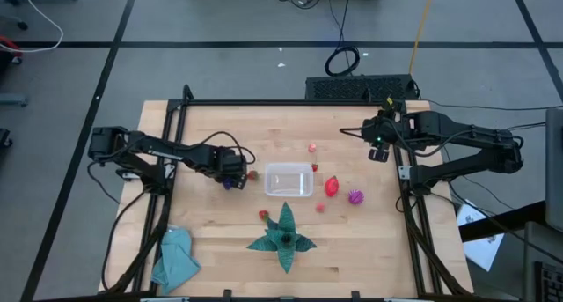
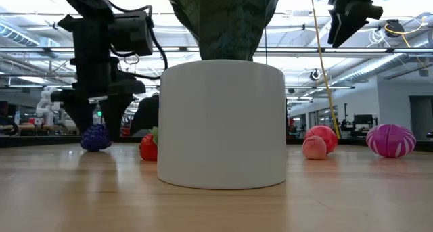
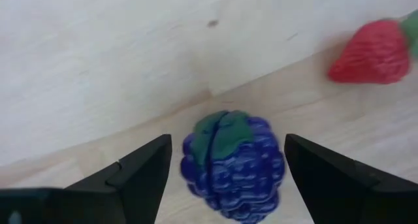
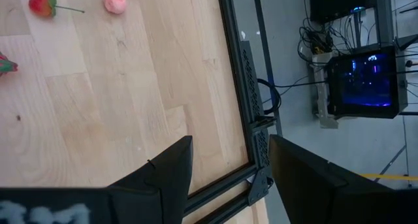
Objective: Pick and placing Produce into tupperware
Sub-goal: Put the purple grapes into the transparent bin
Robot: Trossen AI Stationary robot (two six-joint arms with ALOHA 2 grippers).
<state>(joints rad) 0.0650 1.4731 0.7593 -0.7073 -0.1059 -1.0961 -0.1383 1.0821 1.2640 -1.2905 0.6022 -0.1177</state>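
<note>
A purple grape-like fruit (image 3: 235,168) with a green cap rests on the wood left of the clear tupperware (image 1: 288,180). My left gripper (image 1: 230,173) points down over it, open, one finger on either side with a gap to each. A red strawberry (image 3: 372,53) lies just beyond, between the purple fruit and the tupperware. Right of the tupperware lie a red fruit (image 1: 332,186), a magenta ball (image 1: 355,196) and a small pink fruit (image 1: 320,207). My right gripper (image 1: 378,151) hangs open high at the table's far right, holding nothing.
A dark-green leafy plant (image 1: 283,236) in a white pot (image 2: 223,124) stands near the front edge, with a small red fruit (image 1: 263,215) beside it. A teal cloth (image 1: 176,258) lies at the front left. Another small red fruit (image 1: 313,146) lies behind the tupperware.
</note>
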